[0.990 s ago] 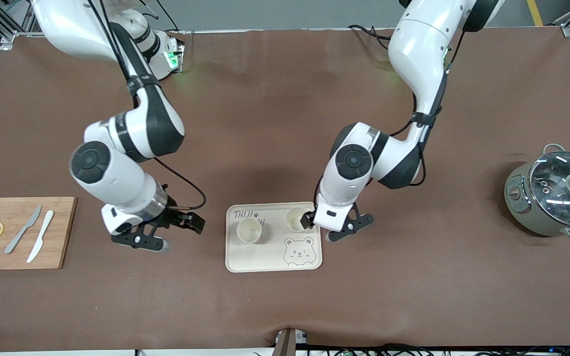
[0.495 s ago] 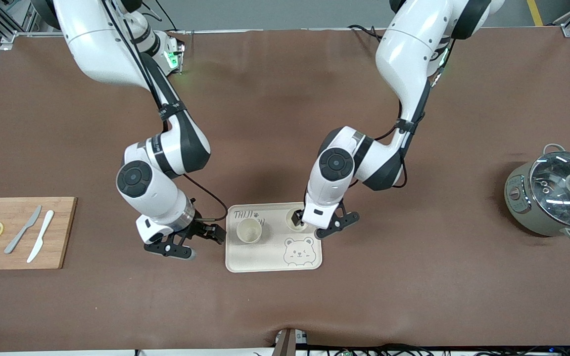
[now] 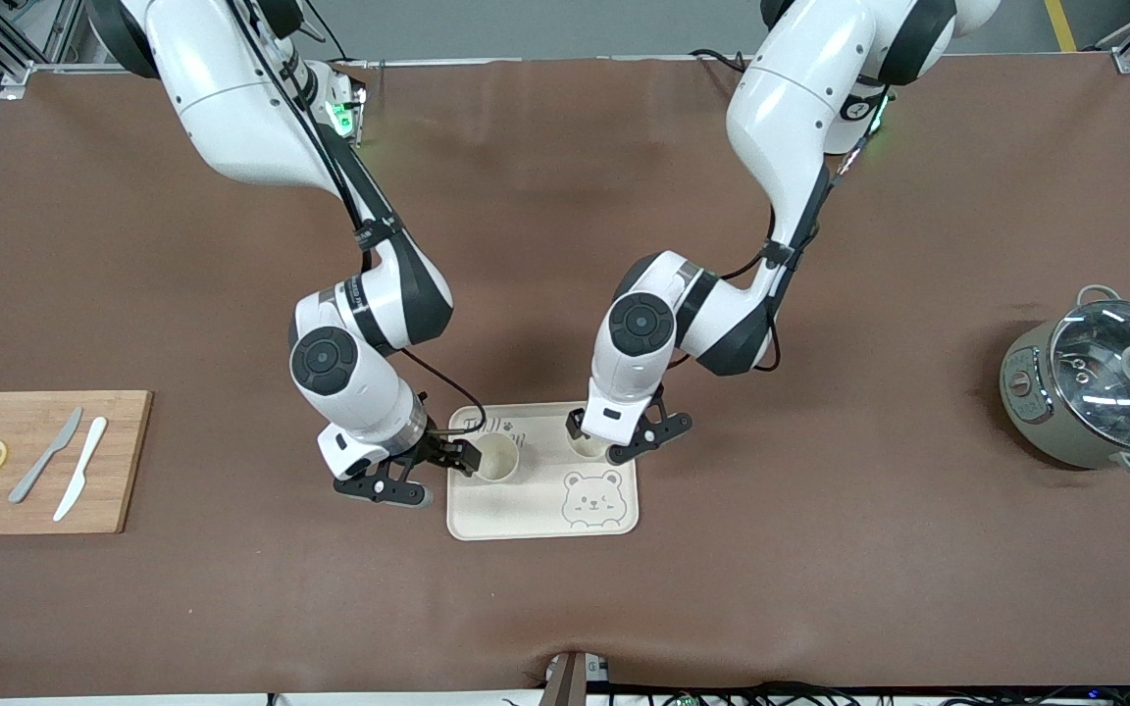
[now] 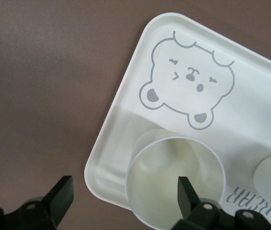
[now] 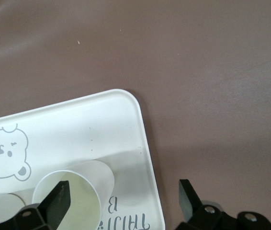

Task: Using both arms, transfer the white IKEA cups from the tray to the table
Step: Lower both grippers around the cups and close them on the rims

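Two white IKEA cups stand upright on the bear-printed tray (image 3: 526,510). The cup (image 3: 498,459) toward the right arm's end shows in the right wrist view (image 5: 78,191). My right gripper (image 3: 439,474) is open at it, with one finger above the cup and the other outside the tray's edge; its own view shows this (image 5: 123,196). The other cup (image 3: 587,447) shows in the left wrist view (image 4: 174,177). My left gripper (image 3: 600,441) is open astride that cup's wall (image 4: 123,194), one finger inside it and one outside the tray.
A wooden cutting board (image 3: 124,461) with two lemon slices and two knives lies at the right arm's end of the table. A grey pot (image 3: 1095,382) with a glass lid stands at the left arm's end.
My right gripper has moved from beside the cutting board to the tray and over its cup. My left gripper has shifted a little across its cup, toward the right arm's end.
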### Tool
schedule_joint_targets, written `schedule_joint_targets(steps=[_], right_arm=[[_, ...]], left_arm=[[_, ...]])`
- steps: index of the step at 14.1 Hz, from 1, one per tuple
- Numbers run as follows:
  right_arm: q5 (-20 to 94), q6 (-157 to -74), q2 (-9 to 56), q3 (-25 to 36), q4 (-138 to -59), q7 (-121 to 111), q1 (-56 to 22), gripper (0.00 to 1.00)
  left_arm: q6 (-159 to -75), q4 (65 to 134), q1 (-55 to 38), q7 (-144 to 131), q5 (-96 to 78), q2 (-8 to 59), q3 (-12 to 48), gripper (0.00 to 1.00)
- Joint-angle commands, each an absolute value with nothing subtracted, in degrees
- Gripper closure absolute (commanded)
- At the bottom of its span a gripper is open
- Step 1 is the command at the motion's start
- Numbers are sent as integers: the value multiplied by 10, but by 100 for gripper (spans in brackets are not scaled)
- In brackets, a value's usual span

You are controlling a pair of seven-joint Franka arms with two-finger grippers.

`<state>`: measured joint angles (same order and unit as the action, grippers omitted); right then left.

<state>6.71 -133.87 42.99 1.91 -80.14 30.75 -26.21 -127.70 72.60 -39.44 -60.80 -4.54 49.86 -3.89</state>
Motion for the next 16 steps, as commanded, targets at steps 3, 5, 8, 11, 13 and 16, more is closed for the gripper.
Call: schedule_joint_targets(steps=[3, 5, 8, 11, 13, 16], right_arm=[[65, -1338, 448, 25, -787, 317, -280, 0], [65, -1347, 460, 25, -787, 318, -286, 0], [70, -1377, 470, 25, -789, 320, -290, 0], [65, -1379, 475, 25, -789, 347, -298, 0], [63, -1379, 478, 25, -789, 345, -298, 0], [61, -1379, 483, 25, -789, 345, -298, 0]], left_arm=[[-1281, 721, -396, -616, -57, 499, -42, 66], [-1281, 721, -396, -625, -57, 498, -42, 88], [-1280, 720, -395, -628, -55, 497, -43, 100], [-1278, 718, -395, -635, -55, 493, -46, 100], [-1277, 716, -393, -639, -55, 486, -49, 100], [-1271, 716, -390, -644, -55, 468, -59, 100]])
